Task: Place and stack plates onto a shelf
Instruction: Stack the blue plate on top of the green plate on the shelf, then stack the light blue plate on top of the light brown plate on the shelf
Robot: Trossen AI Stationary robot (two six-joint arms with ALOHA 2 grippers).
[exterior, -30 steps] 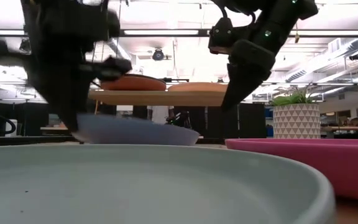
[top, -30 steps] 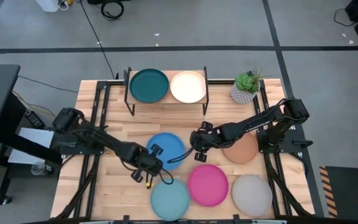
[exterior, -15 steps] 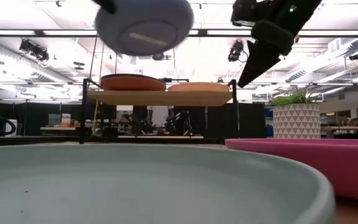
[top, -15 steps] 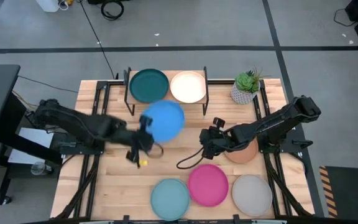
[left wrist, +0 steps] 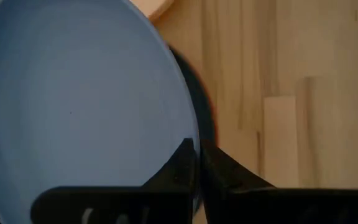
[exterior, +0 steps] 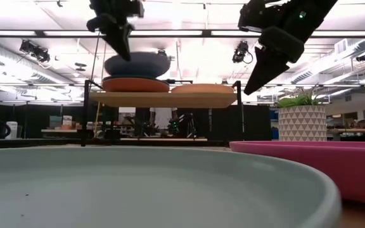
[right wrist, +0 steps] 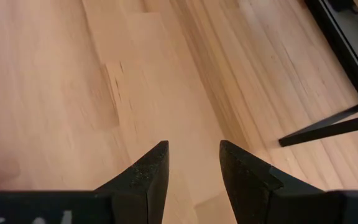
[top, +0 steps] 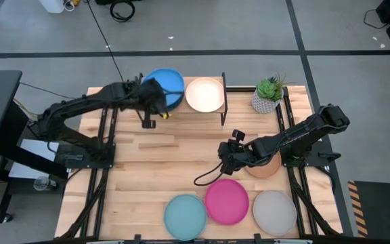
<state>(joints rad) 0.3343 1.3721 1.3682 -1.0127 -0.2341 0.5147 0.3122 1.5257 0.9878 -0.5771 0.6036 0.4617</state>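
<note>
The blue plate [top: 166, 83] is over the dark teal plate, whose rim [left wrist: 205, 112] shows beneath it, on the left half of the shelf [top: 181, 112]. In the low view the blue plate [exterior: 138, 64] is right above an orange plate [exterior: 135, 84] on the shelf top [exterior: 163, 99]; whether it rests on the stack I cannot tell. My left gripper [top: 153, 96] is shut on the blue plate. A peach plate [top: 205, 95] lies on the shelf's right half. My right gripper [top: 224, 158] is open and empty above bare tabletop in mid-table. My left gripper pinches the blue plate's rim [left wrist: 195, 140] between its two fingers, one finger [left wrist: 182, 163] on the plate's upper face and one [left wrist: 219, 168] outside the rim. The fingers [exterior: 120, 44] come from above, pointing down, at the plate's near left side. The plate sits about level.
A brown plate [top: 266, 166] lies partly under my right arm. The pink plate [top: 225, 201], light teal plate [top: 185, 215] and grey plate [top: 274, 211] lie in a row along the near edge. A potted plant [top: 268, 93] stands at the far right.
My left gripper has lifted the blue plate off the middle of the table, carried it up and toward the far edge, and lowered it over the dark teal plate on the shelf. The plate tipped on the way and is about level now. My right gripper drew back slightly rightward.
</note>
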